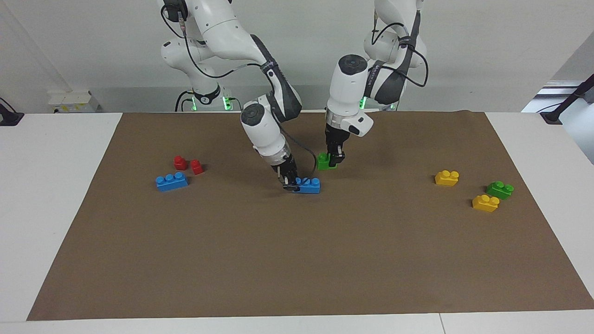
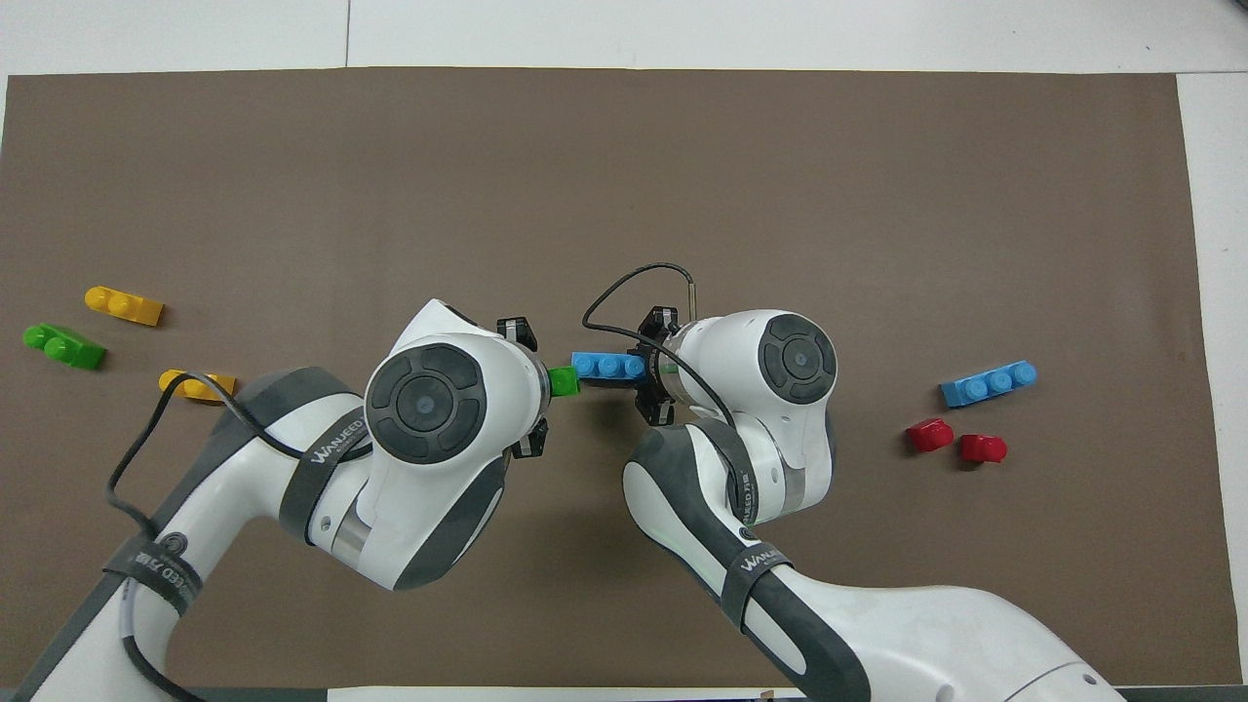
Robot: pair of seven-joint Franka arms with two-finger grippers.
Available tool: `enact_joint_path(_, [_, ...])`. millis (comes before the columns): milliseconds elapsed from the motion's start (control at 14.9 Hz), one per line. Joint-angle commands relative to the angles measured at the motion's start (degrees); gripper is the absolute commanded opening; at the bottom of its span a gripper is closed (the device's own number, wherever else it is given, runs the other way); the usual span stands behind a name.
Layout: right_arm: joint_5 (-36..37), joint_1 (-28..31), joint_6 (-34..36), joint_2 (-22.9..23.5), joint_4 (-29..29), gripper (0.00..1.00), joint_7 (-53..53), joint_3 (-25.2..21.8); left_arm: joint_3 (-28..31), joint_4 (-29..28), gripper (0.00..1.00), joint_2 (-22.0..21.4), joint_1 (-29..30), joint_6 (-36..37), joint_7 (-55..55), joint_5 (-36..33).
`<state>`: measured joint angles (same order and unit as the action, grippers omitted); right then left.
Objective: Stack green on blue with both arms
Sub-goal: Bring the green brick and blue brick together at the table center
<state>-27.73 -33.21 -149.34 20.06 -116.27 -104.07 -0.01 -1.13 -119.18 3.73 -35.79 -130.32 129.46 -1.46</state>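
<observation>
I've got the green brick (image 1: pixel 326 161) clamped in the left gripper (image 1: pixel 335 160), frame centre, just up and right of the blue brick (image 1: pixel 308 185), which the right gripper (image 1: pixel 291 183) fingers pinch at its left end. Blue's long axis runs across the frame; green needs down-left onto its free studs.

Robotics lab: two arms (image 1: pixel 260 120) at white table (image 1: pixel 46 185), brown mat (image 1: pixel 297 260).

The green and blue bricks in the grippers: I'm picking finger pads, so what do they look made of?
Green brick and blue brick: probably hard moulded plastic, smooth and slightly glossy, going by the uniform bright colour, rounded studs and crisp edges.
</observation>
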Motion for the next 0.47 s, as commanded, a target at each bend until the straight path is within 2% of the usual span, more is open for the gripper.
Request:
enact_joint_path(0, [-0.83,-1.15,-2.45,0.24,-1.06,0.0,-0.43,-0.07,0.86,-0.52,0.0,1.62,-1.82,-3.88,4.39,-3.1])
enact_joint_path(402, [-0.92,-1.16,-2.54,0.24,-1.06,0.0,-0.43,-0.07,0.86,0.0,0.0,4.61,-3.49,-6.25,5.01,-3.72])
